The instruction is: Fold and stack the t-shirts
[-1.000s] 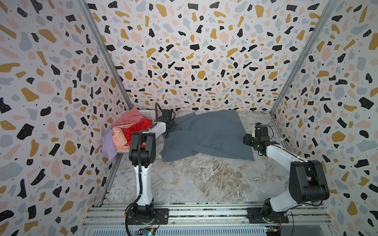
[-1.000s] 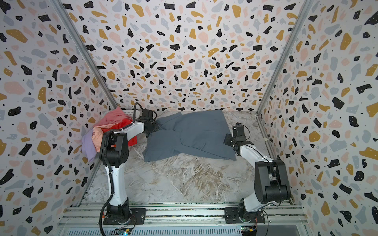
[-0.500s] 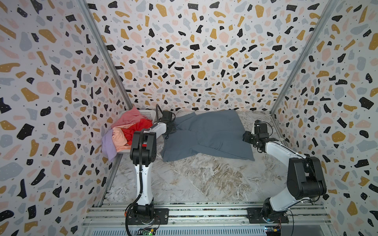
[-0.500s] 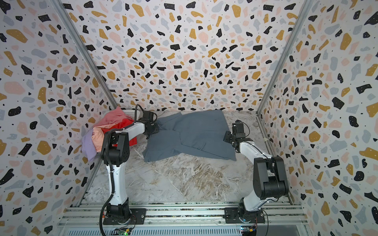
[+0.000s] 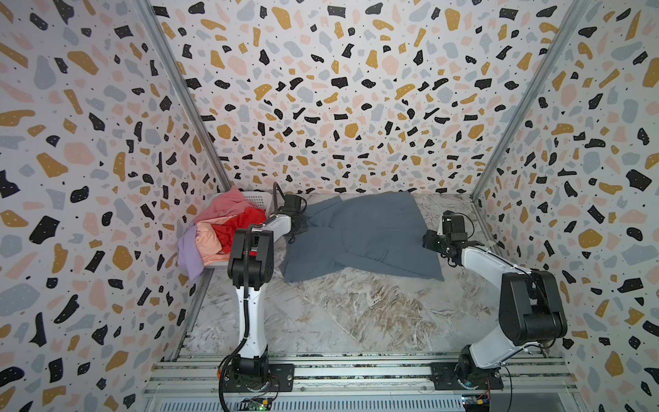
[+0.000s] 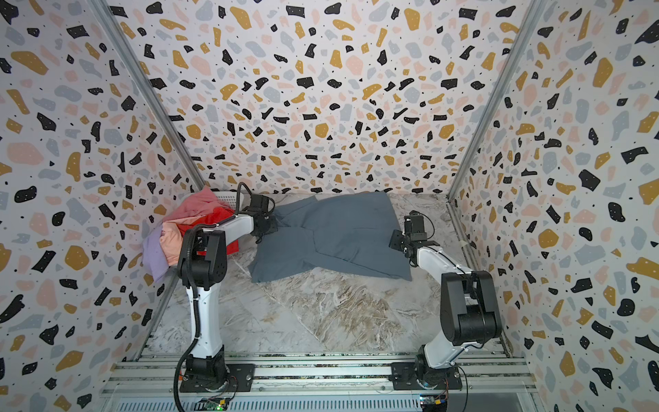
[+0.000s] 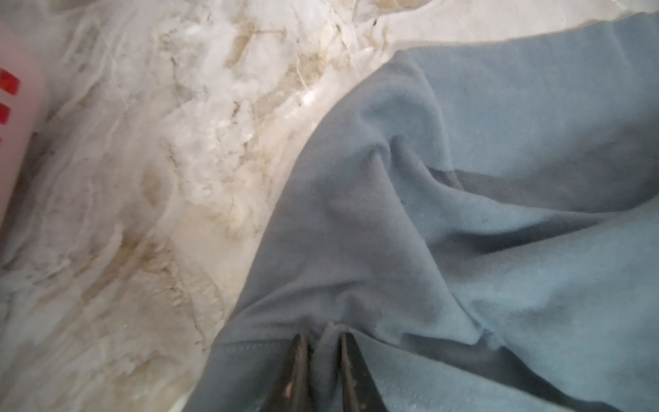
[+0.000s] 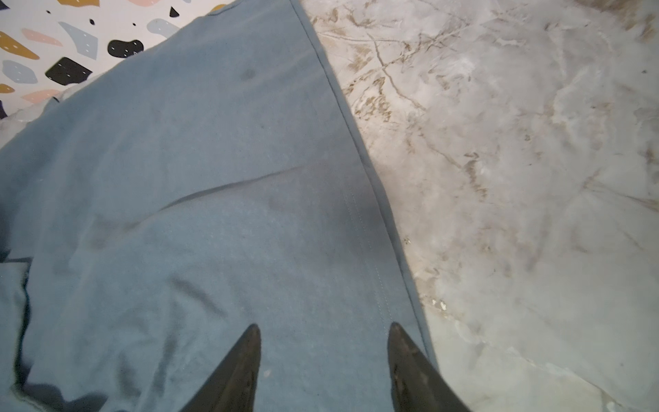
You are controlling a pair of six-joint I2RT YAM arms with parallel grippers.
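Observation:
A slate grey-blue t-shirt [image 5: 360, 239] [image 6: 335, 239] lies spread and creased on the marble table at the back. At the shirt's left edge my left gripper [image 5: 297, 228] [image 7: 322, 339] is shut on a raised fold of the cloth [image 7: 356, 221] beside a stitched hem. My right gripper [image 5: 428, 240] [image 8: 322, 330] is open just above the shirt's right side, its fingers astride flat cloth [image 8: 214, 178] close to the hem. The dusty pink [image 5: 228, 203], red [image 5: 246, 221], peach [image 5: 210, 239] and lavender [image 5: 187, 253] t-shirts are heaped in the basket at the left.
The white perforated basket [image 5: 258, 195] [image 6: 228, 196] stands in the back left corner against the wall. Patterned walls enclose the table on three sides. Bare marble table [image 5: 356, 314] stretches in front of the shirt toward the arm bases.
The left jaws have closed in on a fold of the grey-blue shirt. The right gripper has shifted slightly toward the back wall, still open.

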